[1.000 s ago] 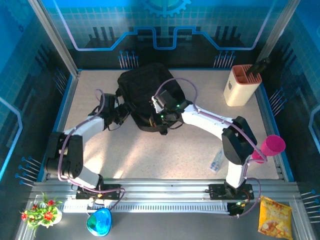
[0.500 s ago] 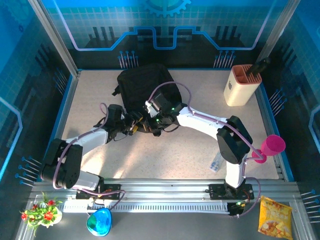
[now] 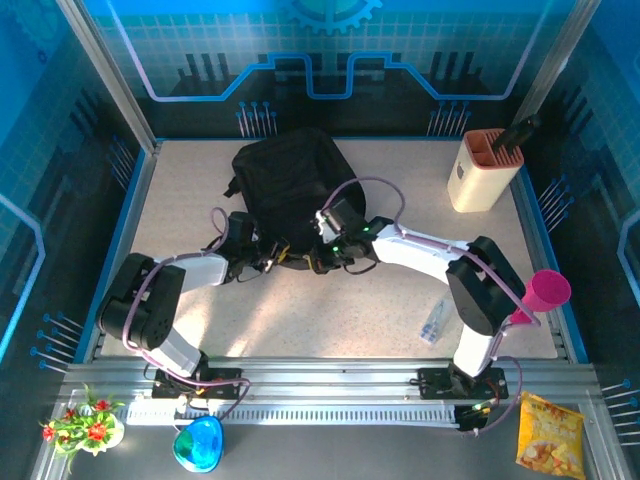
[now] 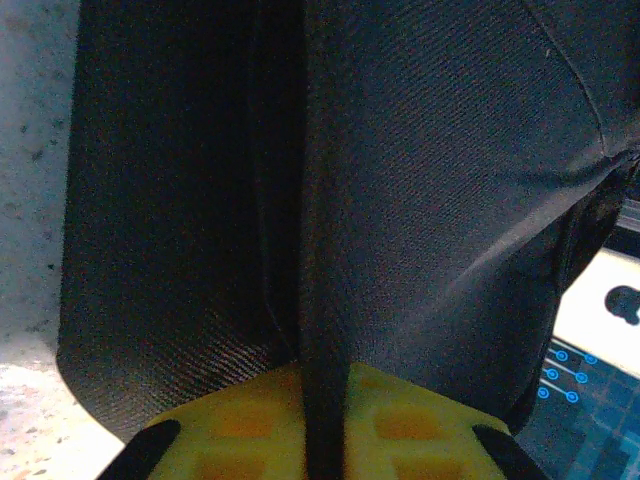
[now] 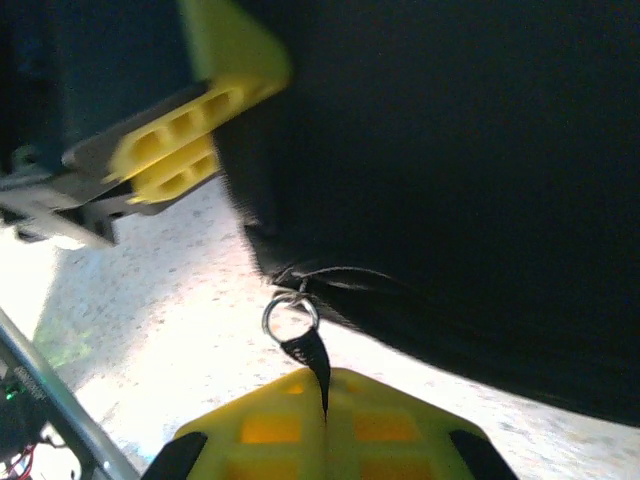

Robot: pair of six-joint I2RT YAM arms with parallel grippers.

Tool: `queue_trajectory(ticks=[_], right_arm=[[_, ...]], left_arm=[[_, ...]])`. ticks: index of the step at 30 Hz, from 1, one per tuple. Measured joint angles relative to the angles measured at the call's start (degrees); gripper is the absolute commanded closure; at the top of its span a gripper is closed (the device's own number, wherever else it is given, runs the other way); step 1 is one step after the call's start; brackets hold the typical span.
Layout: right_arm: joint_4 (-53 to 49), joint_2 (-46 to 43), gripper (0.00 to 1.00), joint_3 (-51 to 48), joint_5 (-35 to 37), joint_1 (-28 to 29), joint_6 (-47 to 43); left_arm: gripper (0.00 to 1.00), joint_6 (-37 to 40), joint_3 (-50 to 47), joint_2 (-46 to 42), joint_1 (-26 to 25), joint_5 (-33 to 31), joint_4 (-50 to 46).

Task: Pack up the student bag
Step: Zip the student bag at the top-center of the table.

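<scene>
My left jaws are clamped on a fold of the student bag (image 4: pixel 430 170); my right jaws pinch its zipper pull (image 5: pixel 303 345). The bag lies on the worktop (image 3: pixel 400 195), directly ahead of both jaws.

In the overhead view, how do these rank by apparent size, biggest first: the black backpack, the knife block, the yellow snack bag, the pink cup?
1. black backpack
2. knife block and yellow snack bag, which look about alike
3. pink cup

Top external: high above the near side, looking down over the whole table (image 3: pixel 400 170). Left wrist: pressed close to student bag (image 4: pixel 400 150) fabric. Right wrist: close, low, at its near edge. All share that edge.
</scene>
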Motion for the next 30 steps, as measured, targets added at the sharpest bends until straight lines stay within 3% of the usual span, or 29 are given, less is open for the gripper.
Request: queue_trajectory(ticks=[9,16,25,30], right_arm=[[1.42,-3.91,1.00,-4.13,-0.33,-7.78,1.11],[-3.43,-9.20,1.00,-5.16,8.39,-14.38,0.83],[-3.96,-13.29,1.00,-6.45,10.58,-13.46,-1.70],[-2.71,-16.48,1.00,-7.82,10.93,-9.92,-4.76]], left_arm=[[0.99,0.87,0.02,1.27,-1.01,1.88,3.80],[1.00,2.43,0.26,1.38,-0.57,1.77,3.13],[1.00,6.73,4.52,1.53,-0.57,3.21,-1.64],[0.99,11.67,9.73,2.58,0.17,3.15,-8.57]])
